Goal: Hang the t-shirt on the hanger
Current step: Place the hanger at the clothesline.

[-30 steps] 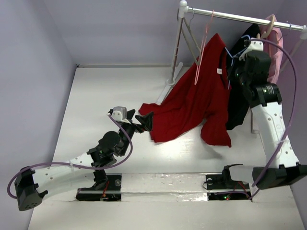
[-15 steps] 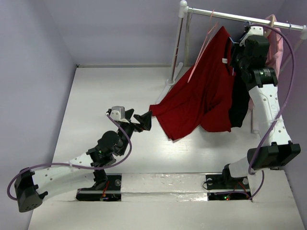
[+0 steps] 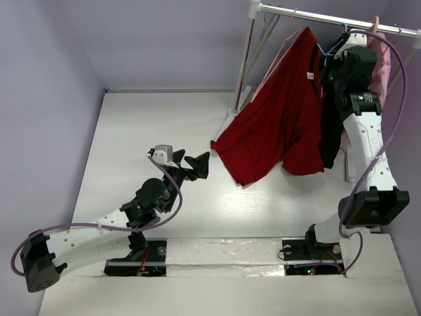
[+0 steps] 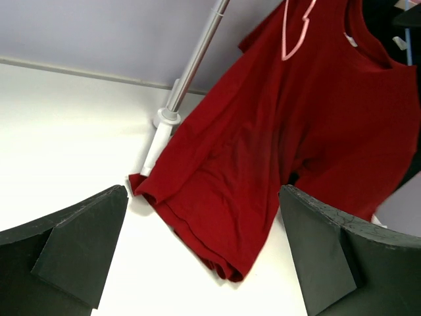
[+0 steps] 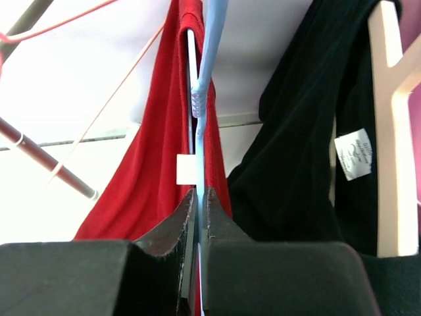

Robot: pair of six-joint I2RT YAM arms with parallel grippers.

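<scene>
White and matte, the table (image 3: 164,131) fills most of the top view, shut in by pale lavender walls (image 3: 164,39) on its left, far and right sides. A shiny strip runs along its near edge between the two arm bases.

A metal clothes rack (image 3: 316,16) stands at the far right corner, with its post and foot planted on the table and its rail running towards the right wall.

The t-shirt (image 3: 283,125), solid red and short-sleeved, hangs below the rail at that corner. Its cloth falls in long soft folds and spreads left towards the rack's foot. The lowest hem sags near the tabletop, but whether it touches cannot be told.

A black garment (image 3: 329,131) hangs just to its right on a pale, thick hanger (image 5: 388,99). A pink garment (image 3: 387,62) hangs beyond that, near the right wall.

The left gripper (image 3: 202,166) is held well above the middle of the table, well apart from the shirt, with its jaws released and wide.

The right gripper (image 5: 198,194) is raised at the rail, clenched on the hanger (image 5: 210,46). This is a thin light-blue wire that runs down between the fingers, close against the shirt's collar.

A thin pink hanger (image 4: 283,39) lies against the shirt's upper front.

A small white neck label (image 5: 185,170) shows just beside the blue wire.
</scene>
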